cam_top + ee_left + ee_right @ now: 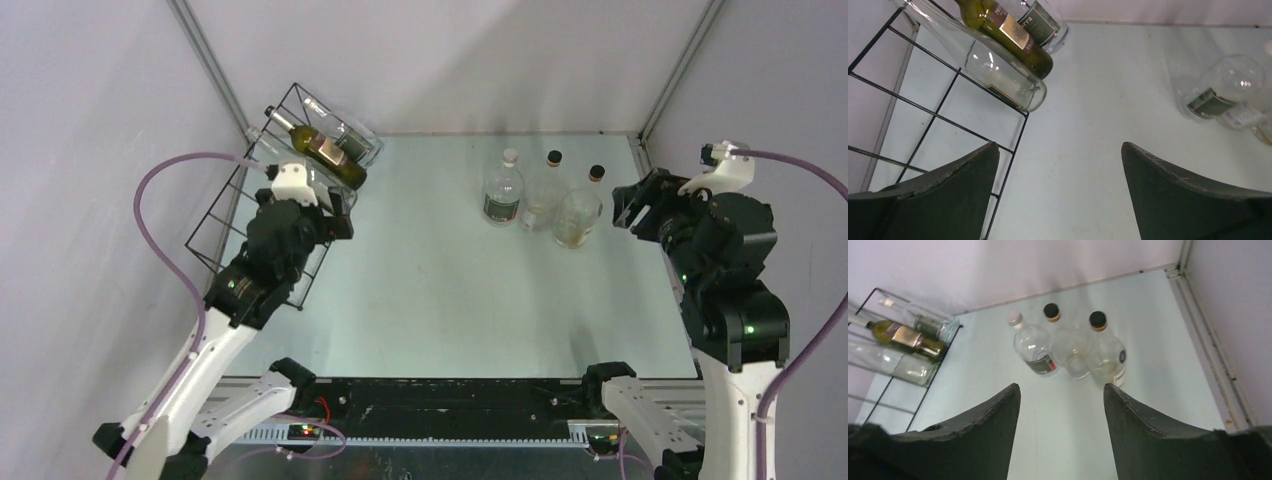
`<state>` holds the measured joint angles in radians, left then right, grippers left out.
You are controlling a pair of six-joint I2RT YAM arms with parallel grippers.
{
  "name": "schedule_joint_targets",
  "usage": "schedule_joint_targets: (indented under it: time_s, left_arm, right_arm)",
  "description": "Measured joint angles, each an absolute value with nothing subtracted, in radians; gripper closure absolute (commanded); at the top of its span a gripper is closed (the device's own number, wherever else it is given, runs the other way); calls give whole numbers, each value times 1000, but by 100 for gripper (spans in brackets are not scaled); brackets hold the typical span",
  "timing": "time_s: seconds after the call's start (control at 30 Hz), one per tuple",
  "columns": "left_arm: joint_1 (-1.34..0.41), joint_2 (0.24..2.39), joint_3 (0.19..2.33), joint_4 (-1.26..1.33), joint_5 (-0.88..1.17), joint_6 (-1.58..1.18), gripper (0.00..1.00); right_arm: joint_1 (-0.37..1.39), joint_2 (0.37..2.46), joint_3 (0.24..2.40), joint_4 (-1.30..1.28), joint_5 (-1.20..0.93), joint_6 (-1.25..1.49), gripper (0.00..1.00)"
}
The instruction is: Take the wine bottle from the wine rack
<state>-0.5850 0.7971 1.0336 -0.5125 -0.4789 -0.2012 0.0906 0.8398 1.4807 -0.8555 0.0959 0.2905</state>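
The black wire wine rack stands at the far left of the table, leaning against the wall. A green wine bottle with a tan label lies across its far end, between two clear bottles. In the left wrist view the green bottle lies beside a clear bottle on the rack wires. My left gripper is open and empty just short of these bottles; its midpoint is over bare table. My right gripper is open and empty at the far right.
Three clear bottles stand together at the back middle: a white-capped one and two black-capped ones. They show in the right wrist view just ahead of the fingers. Walls close in the table at the back and both sides.
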Motion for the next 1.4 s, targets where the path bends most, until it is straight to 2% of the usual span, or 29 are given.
schedule_joint_targets:
  time_s: [0.17, 0.3, 0.53, 0.77, 0.9, 1.23, 1.4]
  left_arm:
    - [-379, 895, 1061, -478, -340, -243, 0]
    - [-305, 916, 1062, -462, -274, -285, 0]
    - [-164, 939, 1062, -417, -173, -349, 0]
    - [-47, 1029, 1094, -365, -126, -412, 0]
    - [-17, 1098, 1132, -311, -98, -437, 0]
    - [72, 1298, 1236, -246, -88, -501, 1]
    - [122, 1398, 1287, -238, -67, -551, 7]
  right_arm:
    - [143, 780, 1444, -893, 44, 333, 41]
    - [239, 697, 1295, -907, 27, 393, 42]
    - [579, 654, 1069, -937, 156, 528, 42]
    - [871, 707, 1004, -929, 305, 638, 42]
    - [977, 757, 981, -905, 358, 688, 41]
    - [1049, 805, 879, -830, 391, 763, 41]
    - [1050, 819, 877, -795, 402, 758, 40]
